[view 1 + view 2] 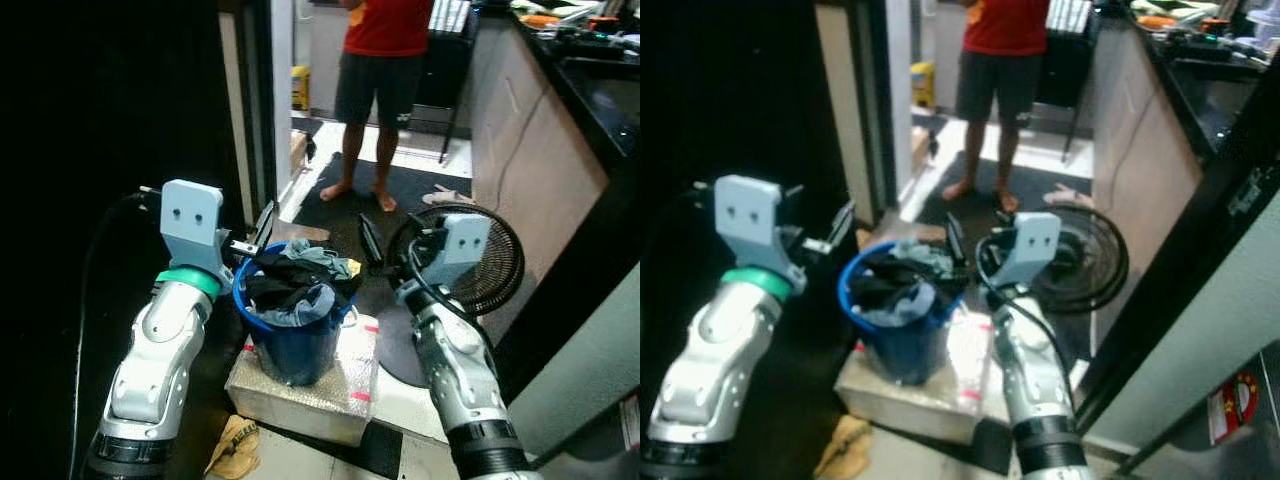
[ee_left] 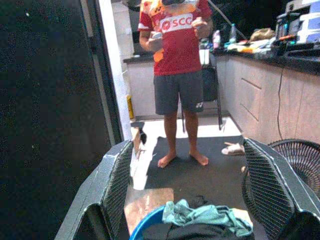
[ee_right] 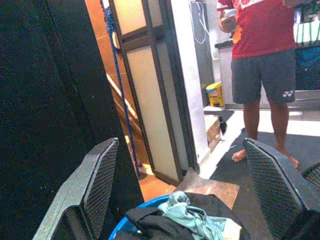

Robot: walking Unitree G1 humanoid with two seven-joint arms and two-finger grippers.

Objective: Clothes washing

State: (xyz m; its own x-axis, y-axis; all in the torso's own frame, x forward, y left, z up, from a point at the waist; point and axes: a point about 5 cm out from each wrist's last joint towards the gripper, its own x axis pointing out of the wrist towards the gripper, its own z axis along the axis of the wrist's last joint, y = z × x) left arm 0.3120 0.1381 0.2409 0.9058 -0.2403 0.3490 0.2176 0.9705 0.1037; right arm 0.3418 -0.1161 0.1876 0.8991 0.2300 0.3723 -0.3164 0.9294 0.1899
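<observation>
A blue bucket (image 1: 296, 352) heaped with dark and teal clothes (image 1: 300, 283) stands on a white wrapped box (image 1: 300, 397) on the floor. My left gripper (image 1: 262, 230) hovers just above the bucket's left rim, fingers wide apart and empty. My right gripper (image 1: 384, 245) is held beside the bucket's right rim, also open and empty. In the left wrist view the teal garment (image 2: 205, 215) lies low between the two fingers (image 2: 117, 187). The right wrist view looks over the clothes (image 3: 182, 210) and the blue rim (image 3: 120, 227).
A person (image 1: 382, 60) in a red shirt and dark shorts stands barefoot on a dark mat beyond the bucket. A floor fan (image 1: 495, 262) lies close on the right. A counter (image 1: 590, 95) runs along the right; a door frame (image 1: 240, 110) stands left. A yellowish rag (image 1: 235, 447) lies near.
</observation>
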